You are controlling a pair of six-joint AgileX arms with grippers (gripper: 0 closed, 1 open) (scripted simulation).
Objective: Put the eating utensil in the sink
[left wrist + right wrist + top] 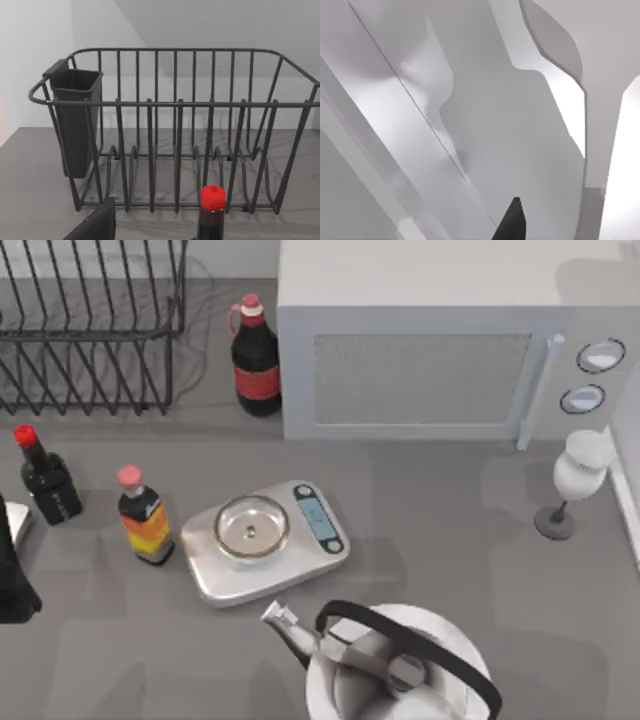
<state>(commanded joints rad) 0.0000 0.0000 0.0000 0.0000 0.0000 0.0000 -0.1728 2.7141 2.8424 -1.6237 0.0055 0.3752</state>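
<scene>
At the top view's left edge, the left arm (14,575) is seen low beside a dark glass sauce bottle with a red cap (45,480). A dark part of the left gripper (95,225) is seen in the left wrist view near that bottle, facing a black wire dish rack (175,130) with a dark plastic cutlery cup (75,120) hung at one end. Whether this gripper is spread or pressed together cannot be told.

To the right stand:
- a red-capped bottle with an orange and yellow label (146,525);
- a silver kitchen scale with a round steel pan (265,540);
- behind them, a dark cola bottle with a red label (256,360);
- a white box-shaped microwave oven (420,350);
- at the near edge, a steel kettle with a black handle (400,665);
- far right, a white goblet on a dark foot (575,480).

A dark tip of the right gripper (512,222) is seen against pale surfaces; its state cannot be told. Where the eating utensil lies cannot be told.
</scene>
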